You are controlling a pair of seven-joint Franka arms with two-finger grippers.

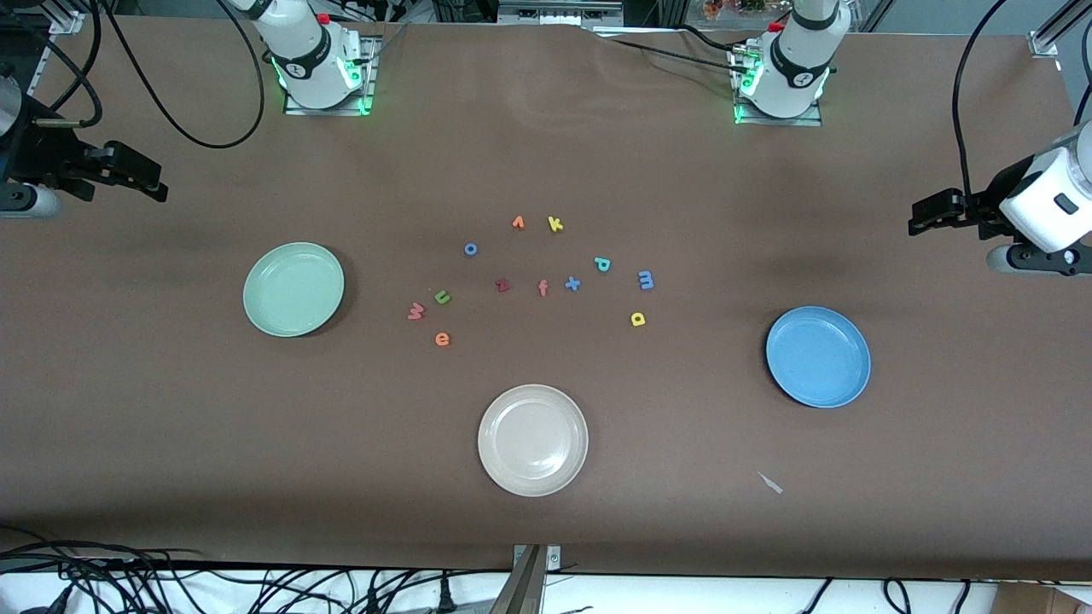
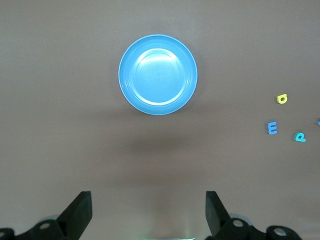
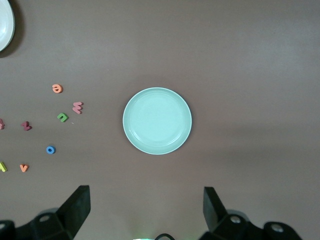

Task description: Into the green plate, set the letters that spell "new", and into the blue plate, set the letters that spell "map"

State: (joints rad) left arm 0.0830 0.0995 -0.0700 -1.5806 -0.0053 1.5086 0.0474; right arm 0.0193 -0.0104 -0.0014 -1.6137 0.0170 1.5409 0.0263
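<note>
Front view: nearest the camera, beige plate [image 1: 532, 440], round, smooth, raised rim. Farther up, green plate [image 1: 293, 289] toward the right arm's end, blue plate [image 1: 818, 356] toward the left arm's end. Between them, flat foam letters on brown cloth: pinkish-red w [image 1: 415, 311] lying sideways, green n [image 1: 442, 297] reading like a u, orange e [image 1: 442, 339] upright; blue m [image 1: 646, 280] turned sideways, yellow a [image 1: 637, 320], teal p [image 1: 602, 264] tilted.

Left wrist view: left gripper [image 2: 149, 212] spread wide, empty, over bare cloth near the blue plate.

Right wrist view: right gripper [image 3: 147, 210] likewise released, near the green plate.
</note>
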